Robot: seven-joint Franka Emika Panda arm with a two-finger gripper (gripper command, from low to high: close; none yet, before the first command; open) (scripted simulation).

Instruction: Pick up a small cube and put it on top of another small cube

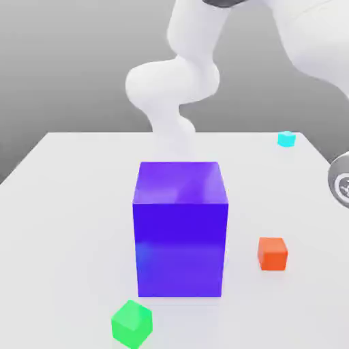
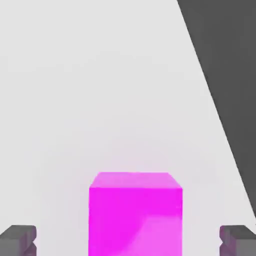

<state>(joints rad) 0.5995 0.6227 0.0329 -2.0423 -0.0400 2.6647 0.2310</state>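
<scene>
The small cyan cube (image 1: 286, 140) sits on the white table (image 1: 68, 204) at the far back, toward the exterior view's right. In the hand view my gripper (image 2: 128, 241) is open, its two dark fingertips (image 2: 18, 240) set wide apart. A magenta block (image 2: 135, 212) stands on the table between them, with a gap on each side, touching neither finger. A grey round part of the arm (image 1: 339, 180) shows at the exterior view's right edge.
A big blue-purple block (image 1: 180, 228) stands mid-table in front of the white arm (image 1: 174, 82). A small orange cube (image 1: 272, 253) lies to its right and a small green cube (image 1: 131, 323) near the front edge. The table's edge (image 2: 215, 100) runs diagonally in the hand view.
</scene>
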